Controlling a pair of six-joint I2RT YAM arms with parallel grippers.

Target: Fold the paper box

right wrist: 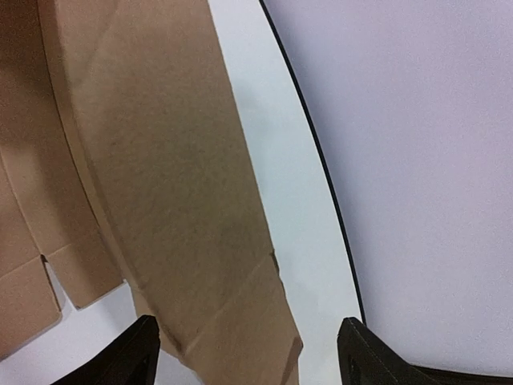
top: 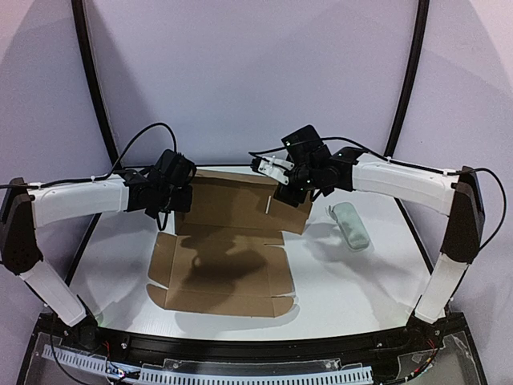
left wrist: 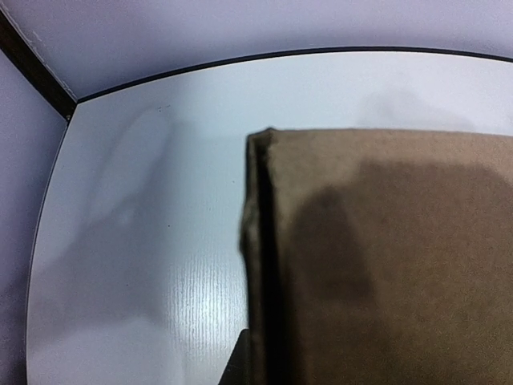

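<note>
Top external: grey case (top: pixel 350 227) near paper box (top: pixel 228 277).

A white, faintly wood-grained surface (top: pixel 361 281) with a thin dark curved rim is carrying two things. A plain brown, die-cut corrugated cardboard paper box (top: pixel 228 269) is lying opened out near the middle. Its near panel and small side flaps are resting flat on the surface, while its far panel is standing raised off it. A small pale grey-green rounded oblong case (top: pixel 350 225) is lying flat to the right of the box, near it but not touching.
</note>
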